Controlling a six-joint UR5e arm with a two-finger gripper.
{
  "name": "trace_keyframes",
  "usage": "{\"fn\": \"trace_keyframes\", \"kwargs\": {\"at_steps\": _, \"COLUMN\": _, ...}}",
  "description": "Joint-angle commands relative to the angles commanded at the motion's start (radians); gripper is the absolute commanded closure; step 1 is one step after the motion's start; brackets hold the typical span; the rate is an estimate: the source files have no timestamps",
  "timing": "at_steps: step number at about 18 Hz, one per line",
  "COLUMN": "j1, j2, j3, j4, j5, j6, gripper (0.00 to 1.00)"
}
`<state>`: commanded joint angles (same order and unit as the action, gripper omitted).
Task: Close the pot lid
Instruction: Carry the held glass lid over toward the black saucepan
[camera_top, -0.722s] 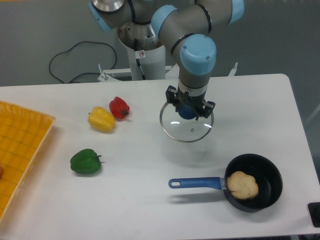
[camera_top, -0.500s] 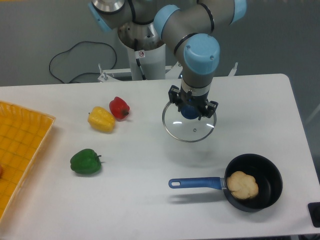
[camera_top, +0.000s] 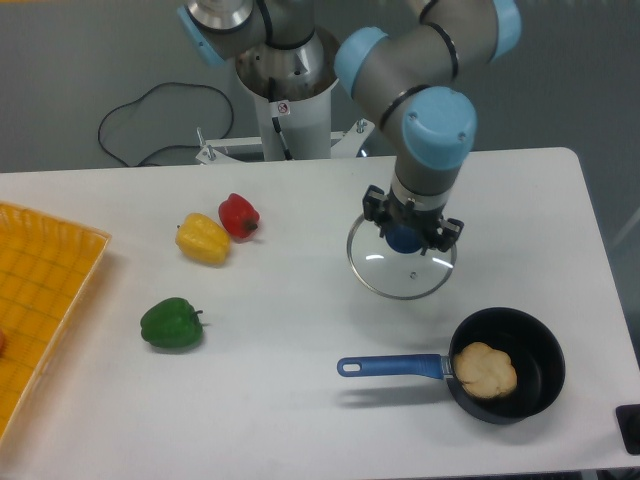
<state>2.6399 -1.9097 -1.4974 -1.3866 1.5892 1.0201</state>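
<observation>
Yellow mesh of a tray marks the far left edge of the bench, well apart from the tool. Between the tray and the tool lie three peppers: a green pepper lower left, a yellow pepper and a red pepper touching or nearly touching each other. None obstructs the step in hand.

The tool is clamped on the blue knob of the lid; the glass disc hangs below it, clear of the bench, roughly level. The pot sits below and to the right of the tool, near but not under it. Its blue handle points left, passing beneath the lid's lower edge in this view. A pale bread-like item rests in the left part of the pot.

Assessment: the carry is in progress and the lid is not yet over the pot. To finish well, the tool should centre the knob over the pot rim, keep the disc level, and lower straight down. Release is advisable only once the metal rim seats all round. Risk: the item inside may sit high enough to hold the lid off the rim; its height cannot be judged here.
</observation>
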Motion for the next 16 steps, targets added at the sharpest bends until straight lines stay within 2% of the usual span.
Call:
{"fn": "trace_keyframes", "kwargs": {"at_steps": 5, "j1": 0.022, "j2": -0.057, "j3": 0.057, "j4": 0.004, "j5": -0.002, "j6": 0.000, "gripper": 0.41}}
{"fn": "trace_keyframes", "kwargs": {"at_steps": 11, "j1": 0.026, "j2": -0.124, "j3": 0.153, "j4": 0.009, "j5": -0.003, "j6": 0.000, "gripper": 0.41}}
{"fn": "trace_keyframes", "kwargs": {"at_steps": 16, "j1": 0.031, "j2": -0.169, "j3": 0.204, "j4": 0.012, "j5": -0.003, "j6": 0.000, "gripper": 0.41}}
